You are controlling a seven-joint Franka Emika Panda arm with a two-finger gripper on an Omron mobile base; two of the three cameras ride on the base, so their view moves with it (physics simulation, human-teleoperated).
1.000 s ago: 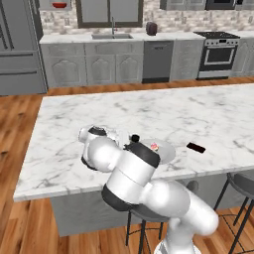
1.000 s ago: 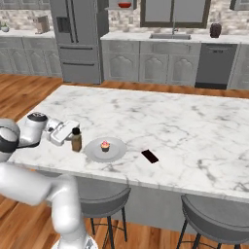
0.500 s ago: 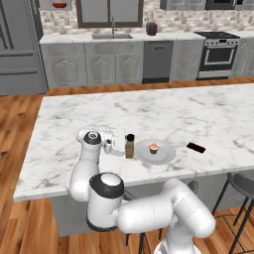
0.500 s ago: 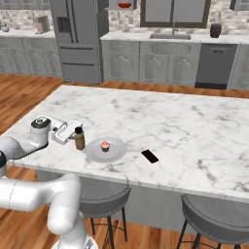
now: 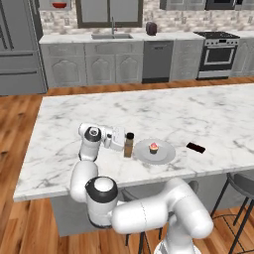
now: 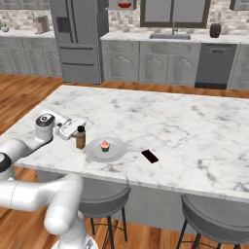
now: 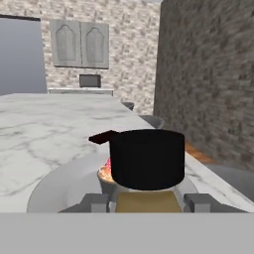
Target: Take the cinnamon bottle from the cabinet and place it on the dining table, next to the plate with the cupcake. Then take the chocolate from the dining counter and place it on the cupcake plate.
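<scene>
from my left base camera i read the scene from the left: the arm reaches low across the dining table [image 5: 149, 111], and the gripper [image 5: 124, 142] lies level just above the marble, its white hand beside the cinnamon bottle [image 5: 129, 145]. the bottle stands upright on the table, black cap on top, and my hand camera has that cap [image 7: 147, 158] right in front of the lens with the brown body sitting between the two finger tips, one close on each side, so i read the fingers as clenched on the bottle. just right of the bottle is the plate [image 5: 166, 154], close to it, though i cannot tell whether they touch, with the cupcake [image 5: 154, 147] near its middle. further right, apart from the plate, the chocolate [image 5: 195, 147] lies flat on the marble. my right base camera gives the same order: gripper [image 6: 75, 133], bottle [image 6: 80, 137], plate [image 6: 116, 151], cupcake [image 6: 104, 145], chocolate [image 6: 150, 156]. in the hand camera the cupcake [image 7: 104, 173] peeks out behind the cap, with the chocolate [image 7: 101, 137] beyond it.
</scene>
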